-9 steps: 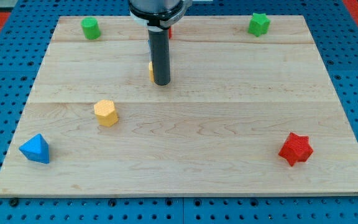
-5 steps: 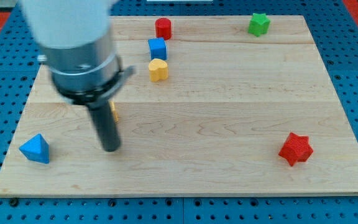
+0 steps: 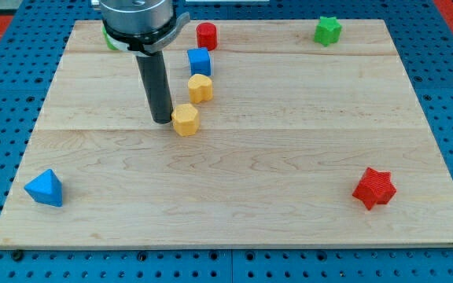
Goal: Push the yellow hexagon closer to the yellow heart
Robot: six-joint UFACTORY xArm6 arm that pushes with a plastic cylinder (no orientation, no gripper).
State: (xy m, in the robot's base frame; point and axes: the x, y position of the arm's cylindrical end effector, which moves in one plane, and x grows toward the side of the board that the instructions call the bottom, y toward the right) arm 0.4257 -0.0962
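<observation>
The yellow hexagon (image 3: 185,120) lies on the wooden board (image 3: 289,181), just below and slightly left of the yellow heart (image 3: 200,88), with a small gap between them. My tip (image 3: 162,120) rests on the board right at the hexagon's left side, touching or nearly touching it. The dark rod rises from there toward the view's top left.
A blue cube (image 3: 199,60) sits directly above the heart, and a red cylinder (image 3: 206,35) above that. A green block (image 3: 110,38) is partly hidden behind the arm. A green star (image 3: 328,31) is at top right, a red star (image 3: 374,188) at lower right, a blue pyramid (image 3: 45,189) at lower left.
My tip swung down to the left of the hexagon, then pushed it up and to the right. The hexagon now sits close under the heart.
</observation>
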